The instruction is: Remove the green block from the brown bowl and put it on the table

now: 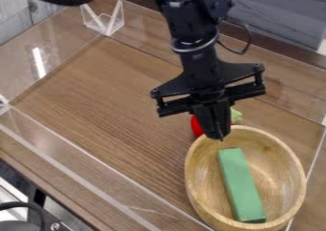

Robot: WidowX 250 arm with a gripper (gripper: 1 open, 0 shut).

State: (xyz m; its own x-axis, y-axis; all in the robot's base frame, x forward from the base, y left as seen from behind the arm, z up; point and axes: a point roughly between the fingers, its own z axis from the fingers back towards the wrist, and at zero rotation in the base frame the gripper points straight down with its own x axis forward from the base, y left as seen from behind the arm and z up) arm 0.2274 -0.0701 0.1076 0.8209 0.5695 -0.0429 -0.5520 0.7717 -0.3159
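Pressed together, by the look of the black hand (219, 133), above the brown bowl's (193, 182) far rim, near the red fruit (197, 126). Inside the bowl, lying lengthwise: the green block (241, 185). Beneath the bowl, the brown surface (95, 111).

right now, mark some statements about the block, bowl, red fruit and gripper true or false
1. The green block lies inside the brown bowl. True.
2. The gripper is holding the green block. False: the block lies in the bowl, clear of the fingertips.
3. The red fruit sits inside the bowl with the block. False: it is outside, by the bowl's rim on the table.
4. The gripper partly hides the red fruit from the camera. True.
5. The bowl is upside down. False: it stands upright, its open side up.
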